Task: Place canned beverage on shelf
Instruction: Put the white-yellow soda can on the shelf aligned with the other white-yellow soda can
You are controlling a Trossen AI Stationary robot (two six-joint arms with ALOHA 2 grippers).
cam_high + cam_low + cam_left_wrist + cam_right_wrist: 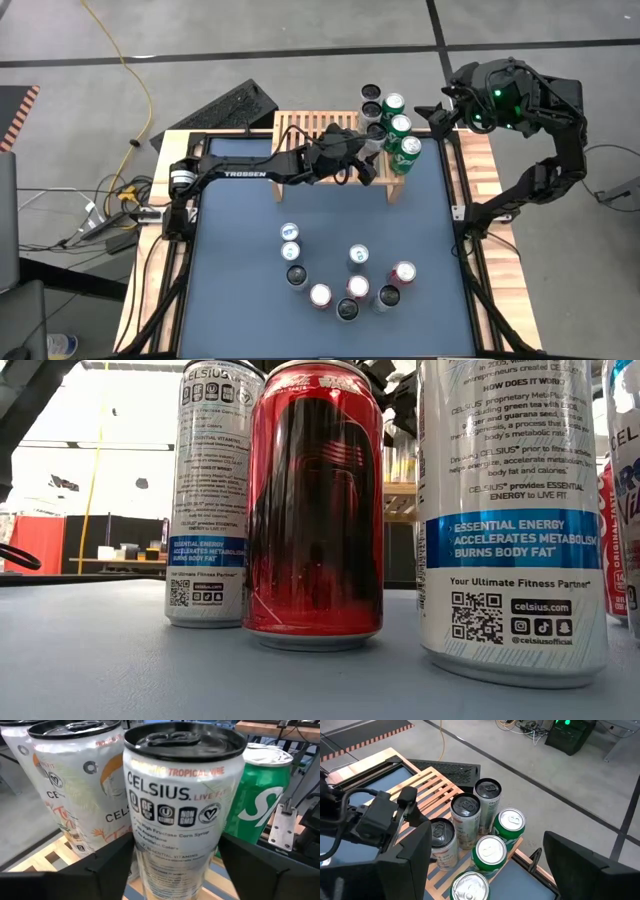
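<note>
The light-wood shelf (320,150) stands at the table's far edge. At its right end stand three green cans (490,851) and three silver Celsius cans with dark tops. My left gripper (177,852) reaches in from the left and is closing on the nearest of these, a Celsius can (175,805), also seen in the right wrist view (441,840). It stands upright at the slats. My right gripper (438,112) hangs open above the shelf's right end, holding nothing. My left gripper has the Celsius can between its two fingers (107,865), one on each side of the can's lower half (142,857). The fingers come nearly level from the table's left. The can is upright; the fingers hide its foot, which in the right wrist view meets the slats.
Several loose cans (347,285) stand in a cluster on the blue table at the near middle; the low view shows a red one (315,510) between two Celsius cans. A black floor speaker lies behind the shelf. The shelf's left slats (427,785) are bare.
</note>
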